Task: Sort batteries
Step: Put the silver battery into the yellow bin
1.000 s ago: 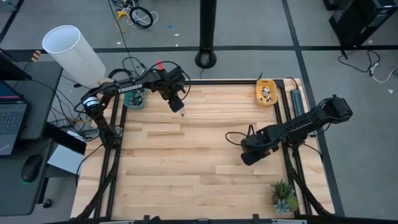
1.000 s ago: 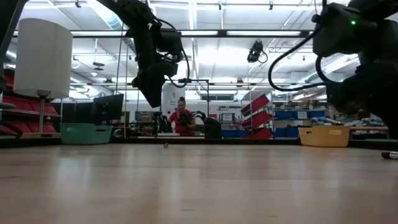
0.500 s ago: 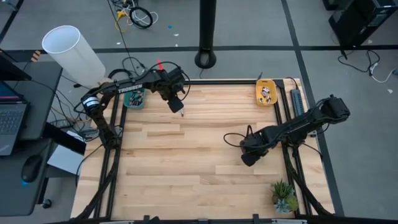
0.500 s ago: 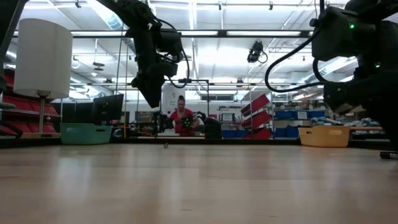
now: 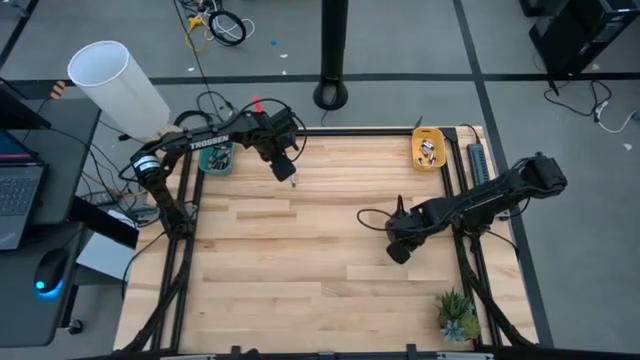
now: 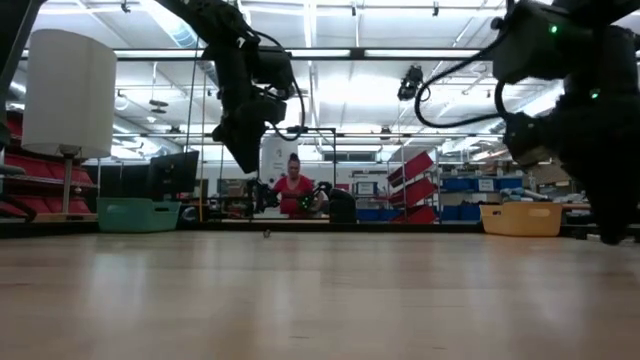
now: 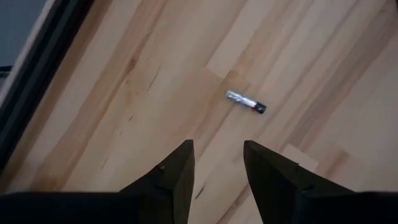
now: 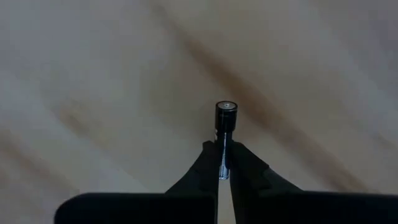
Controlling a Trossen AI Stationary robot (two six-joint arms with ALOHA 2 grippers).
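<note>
A teal tray (image 5: 217,157) sits at the desk's (image 5: 300,260) ten o'clock corner and an orange tray (image 5: 429,149) with a few cells in it at the two o'clock corner, a power strip (image 5: 479,165) just outside it. A small plant (image 5: 457,316) stands at the five o'clock corner, and a white tube (image 5: 120,88) leans off the desk at ten o'clock. The middle of the desk is bare wood with wide room between the arms.

The left hand (image 7: 217,163) hangs above the desk near eleven o'clock, fingers apart, holding nothing; one silvery battery (image 7: 245,102) lies flat on the wood just ahead of it. The right hand (image 8: 223,163), low at about three o'clock, is closed tight on a dark battery (image 8: 225,117), which sticks out past its fingertips.
</note>
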